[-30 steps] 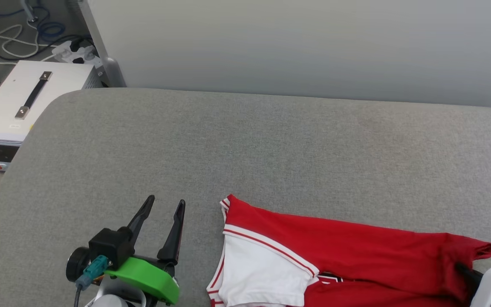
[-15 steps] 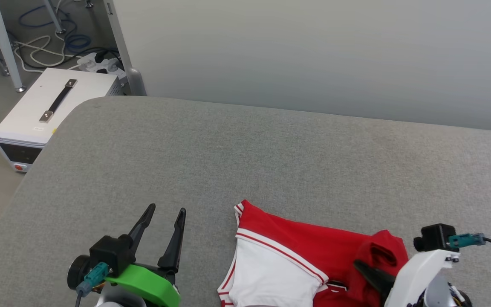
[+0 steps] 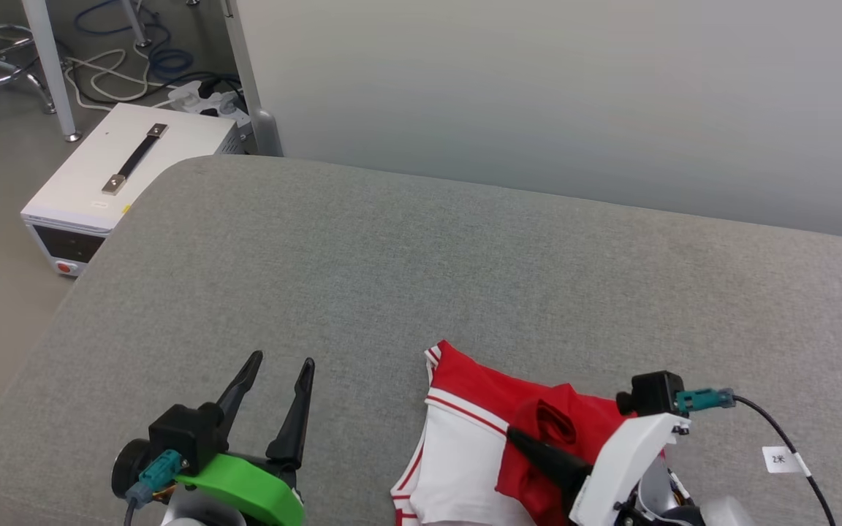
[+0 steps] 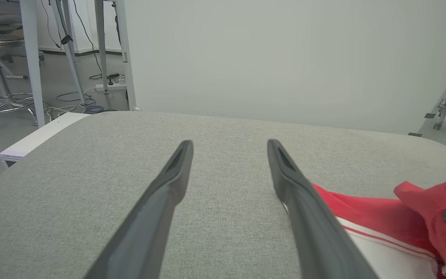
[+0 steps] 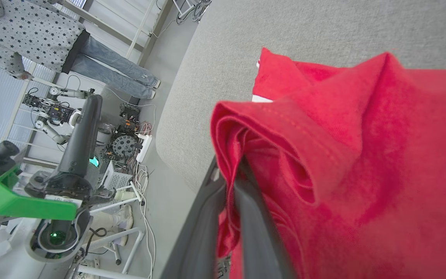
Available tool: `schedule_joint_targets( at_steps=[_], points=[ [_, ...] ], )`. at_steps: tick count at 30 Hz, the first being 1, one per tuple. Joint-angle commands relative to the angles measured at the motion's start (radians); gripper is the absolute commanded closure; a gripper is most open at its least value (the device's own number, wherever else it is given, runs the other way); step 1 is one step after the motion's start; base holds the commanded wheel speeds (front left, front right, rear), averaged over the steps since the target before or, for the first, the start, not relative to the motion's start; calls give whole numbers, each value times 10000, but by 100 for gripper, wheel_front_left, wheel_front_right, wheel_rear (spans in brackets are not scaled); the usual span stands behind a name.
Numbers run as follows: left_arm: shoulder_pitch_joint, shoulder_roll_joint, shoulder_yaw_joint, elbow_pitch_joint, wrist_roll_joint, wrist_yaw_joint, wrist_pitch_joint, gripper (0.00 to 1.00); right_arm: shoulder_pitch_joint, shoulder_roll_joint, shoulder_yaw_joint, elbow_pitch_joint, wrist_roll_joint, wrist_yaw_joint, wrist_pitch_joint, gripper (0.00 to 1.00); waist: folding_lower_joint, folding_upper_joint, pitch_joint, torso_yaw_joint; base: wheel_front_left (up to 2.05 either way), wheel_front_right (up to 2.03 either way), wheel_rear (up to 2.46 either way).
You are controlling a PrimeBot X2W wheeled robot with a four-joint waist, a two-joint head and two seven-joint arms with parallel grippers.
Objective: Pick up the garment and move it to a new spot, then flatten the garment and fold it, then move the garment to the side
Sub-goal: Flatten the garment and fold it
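One garment (image 3: 465, 453), red with a white sleeve and red-white striped trim, lies bunched on the grey padded surface (image 3: 406, 248) at about 5 o'clock in your head view, its lower part cut off by the bottom edge. The white sleeve lies flat on the heap's 8 o'clock side. On its 3 o'clock side a fold of red cloth is raised, and your right gripper (image 3: 531, 447) has it: the right wrist view shows the two dark fingers (image 5: 254, 224) pressed close, with the red hem pinched between them and draped over their tips. That gripper reaches in from 4 o'clock, aimed toward 10 o'clock; a white tag (image 3: 778, 459) hangs at its 3 o'clock.

Your left gripper (image 3: 281, 361) sits at 7 o'clock in the head view, clear of the garment, fingers spread and pointing toward 12 o'clock with nothing between them. Its wrist view shows bare grey fabric in the gap and the garment's red edge just past the finger (image 4: 304, 209) at 3 o'clock.

Beyond the surface a pale wall (image 3: 574, 88) stands from 12 to 3 o'clock. At 10 o'clock a white box (image 3: 129, 157) with a black handle sits on the floor, cables (image 3: 165, 62) and a power strip (image 3: 205, 95) behind it. The right wrist view catches a person (image 5: 45, 35) in a star-print top and jeans at its 10 o'clock.
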Motion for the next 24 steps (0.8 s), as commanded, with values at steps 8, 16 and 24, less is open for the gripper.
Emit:
schedule_joint_targets(
  at_steps=[8, 16, 24],
  points=[
    [-226, 17, -75, -19, -122, -29, -59, 0, -1496, 11, 1058, 2076, 193, -7, -1478, 100, 0, 0, 410, 455, 0, 0, 0],
    [-373, -131, -132, 22, -132, -29, -59, 0, -2436, 12, 1666, 4072, 285, -7, -2349, 0, 0, 0, 652, 839, 0, 0, 0],
    [-393, -164, -121, -23, -124, -29, -59, 0, -3009, 12, 3265, 4217, 1922, -7, -3075, 0, 0, 0, 579, 982, 0, 0, 0]
  ],
)
